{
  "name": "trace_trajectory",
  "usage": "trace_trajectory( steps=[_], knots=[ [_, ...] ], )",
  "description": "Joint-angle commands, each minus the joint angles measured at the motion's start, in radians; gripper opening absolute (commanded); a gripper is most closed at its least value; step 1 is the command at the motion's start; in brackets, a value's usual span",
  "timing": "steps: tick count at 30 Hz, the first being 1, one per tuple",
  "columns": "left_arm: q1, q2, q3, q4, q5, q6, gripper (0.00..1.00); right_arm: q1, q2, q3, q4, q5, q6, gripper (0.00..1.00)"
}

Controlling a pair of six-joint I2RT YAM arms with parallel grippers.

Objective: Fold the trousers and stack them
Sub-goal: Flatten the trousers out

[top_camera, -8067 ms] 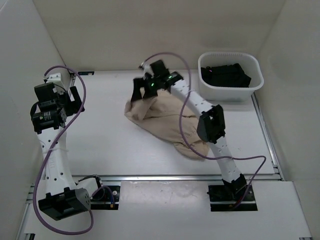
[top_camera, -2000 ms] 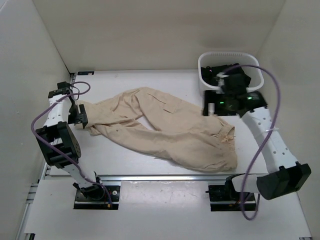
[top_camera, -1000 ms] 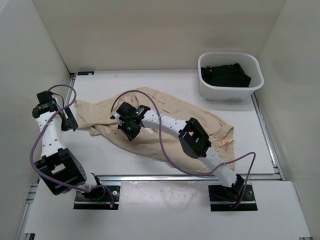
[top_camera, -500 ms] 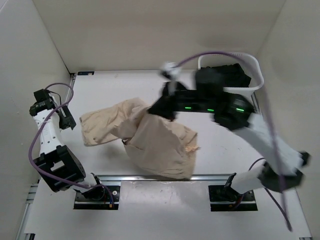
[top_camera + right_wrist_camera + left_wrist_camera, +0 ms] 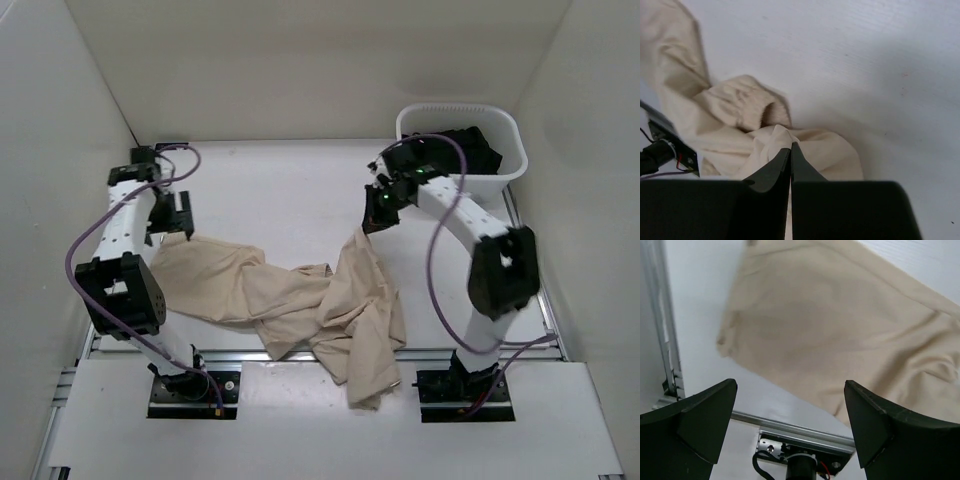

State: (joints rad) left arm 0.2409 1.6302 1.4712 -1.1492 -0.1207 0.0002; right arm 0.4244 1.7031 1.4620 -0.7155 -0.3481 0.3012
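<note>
Since last frame, trousers (image 5: 235, 285) dropped, sprawling across table (image 5: 270, 185); right tool (image 5: 377, 213) clenched on them, left tool (image 5: 172, 218) still open.

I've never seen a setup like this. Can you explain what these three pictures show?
These are two white robot arms bolted at the near edge of a white table. One picture looks down from above; the other two come from cameras on each wrist. The long beige cotton trousers lie crumpled across the table. The right pincer is shut on a bunch of their fabric, holding it up. The left pincer is open over one end, holding nothing. At the back right, a white plastic basket holds black garments.
</note>
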Motion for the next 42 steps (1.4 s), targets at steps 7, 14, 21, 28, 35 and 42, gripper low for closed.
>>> trace_trajectory(
  steps=[7,14,21,28,35,42],
  knots=[
    [-0.562,-0.035,0.205,0.017,0.078,0.000,1.00,0.045,0.484,0.659,-0.148,0.073,0.186,0.19],
    [-0.998,-0.096,0.089,0.086,-0.026,0.000,1.00,-0.028,0.325,0.433,-0.096,0.150,0.187,0.88],
    [-1.235,0.063,0.170,0.170,-0.022,0.000,1.00,-0.228,-0.138,-0.064,-0.125,0.375,0.245,0.97],
    [-1.361,0.344,0.405,0.240,0.073,0.000,1.00,-0.490,-0.401,-0.396,-0.107,0.396,0.291,0.97],
    [-1.444,0.490,0.380,0.261,0.122,0.000,1.00,-0.630,-0.503,-0.449,-0.163,0.409,0.245,0.99],
    [-1.454,0.490,0.311,0.261,0.122,0.000,0.60,-0.711,-0.539,-0.492,-0.164,0.347,0.211,0.99]
  ],
)
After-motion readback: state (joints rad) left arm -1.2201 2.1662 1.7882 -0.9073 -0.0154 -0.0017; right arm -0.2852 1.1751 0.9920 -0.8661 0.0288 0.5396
